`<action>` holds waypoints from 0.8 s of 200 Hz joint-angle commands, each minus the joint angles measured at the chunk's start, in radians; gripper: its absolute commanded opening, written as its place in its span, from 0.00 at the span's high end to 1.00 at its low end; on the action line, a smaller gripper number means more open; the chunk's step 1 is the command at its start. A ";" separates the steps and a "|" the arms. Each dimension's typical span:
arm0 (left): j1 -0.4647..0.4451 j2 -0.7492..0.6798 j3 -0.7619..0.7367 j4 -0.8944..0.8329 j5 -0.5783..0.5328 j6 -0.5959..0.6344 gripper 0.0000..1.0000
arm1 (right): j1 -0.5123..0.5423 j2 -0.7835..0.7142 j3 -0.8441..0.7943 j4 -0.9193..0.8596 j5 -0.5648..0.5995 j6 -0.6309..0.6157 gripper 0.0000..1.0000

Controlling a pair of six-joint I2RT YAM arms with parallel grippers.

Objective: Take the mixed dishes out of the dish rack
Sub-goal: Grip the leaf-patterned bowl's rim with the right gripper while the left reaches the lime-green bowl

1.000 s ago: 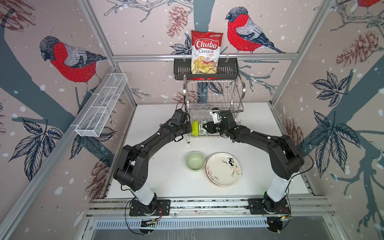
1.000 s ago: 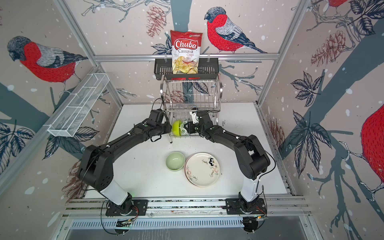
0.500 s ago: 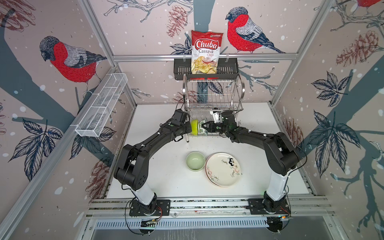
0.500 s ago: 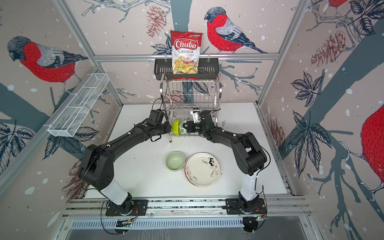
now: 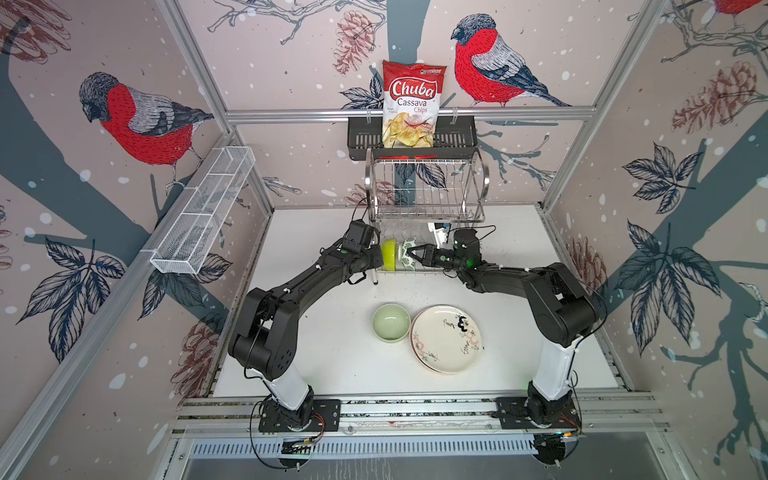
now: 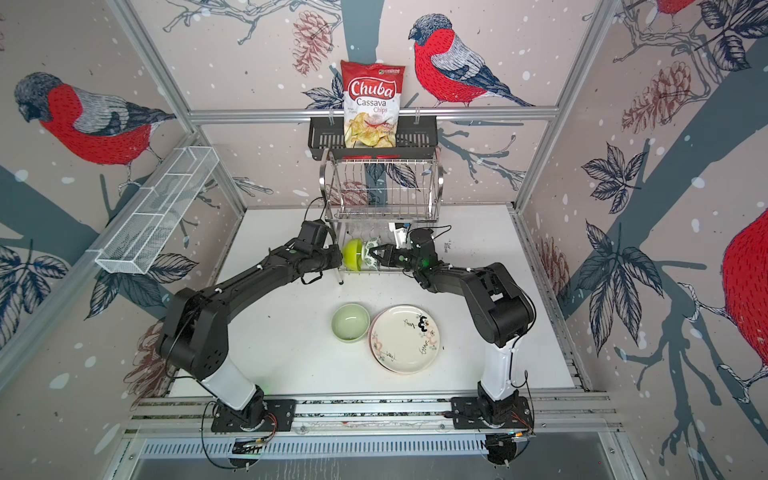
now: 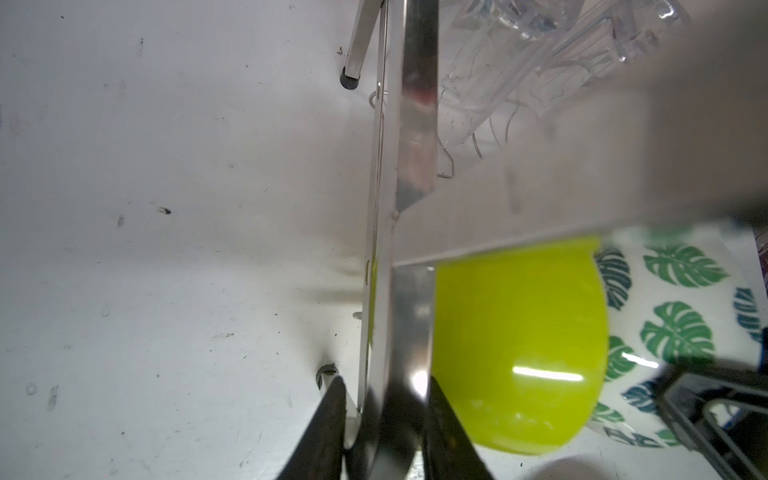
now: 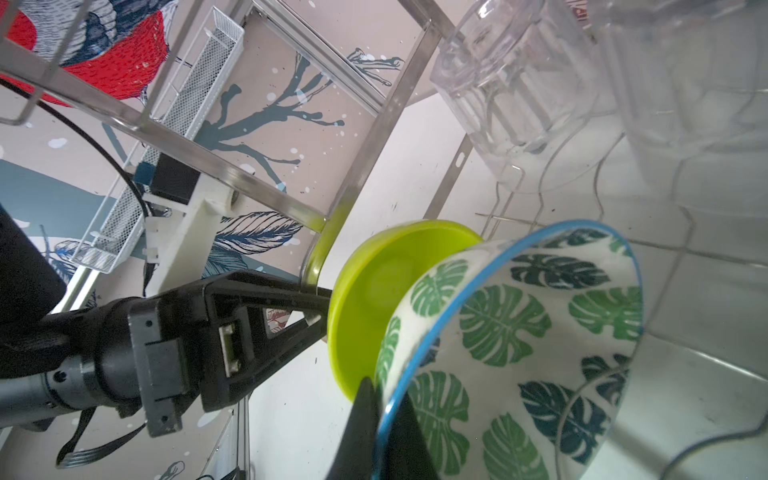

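1. The right gripper (image 8: 382,395) is pinched shut on the rim of the leaf bowl (image 8: 519,332) in the lower tier of the dish rack (image 5: 428,216).
2. The left gripper (image 7: 384,382) clamps the dish rack's end bar, beside the lime bowl (image 7: 519,340).
3. The wrist views show the tumblers (image 8: 511,95) clearly. Only the top views show the pale green bowl (image 5: 390,322) and cream plate (image 5: 446,338) before the dish rack.

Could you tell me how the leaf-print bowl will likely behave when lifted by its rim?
The leaf-print bowl looks glazed and rigid, so it is probably slippery where the right gripper pinches its rim. Held at one edge, it may swing. It seems to rest against the lime bowl, which could shift.
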 commanded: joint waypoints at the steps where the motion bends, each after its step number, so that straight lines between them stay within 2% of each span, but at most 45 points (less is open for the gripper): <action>1: 0.003 0.000 -0.007 0.005 0.002 0.013 0.68 | -0.005 0.021 -0.019 0.025 -0.006 0.094 0.93; 70: 0.005 -0.004 -0.018 0.011 0.007 0.009 0.69 | -0.013 0.016 -0.046 0.172 -0.057 0.195 0.94; 160: 0.007 -0.011 -0.020 0.011 0.008 0.011 0.69 | -0.013 -0.107 -0.095 0.122 -0.051 0.152 0.95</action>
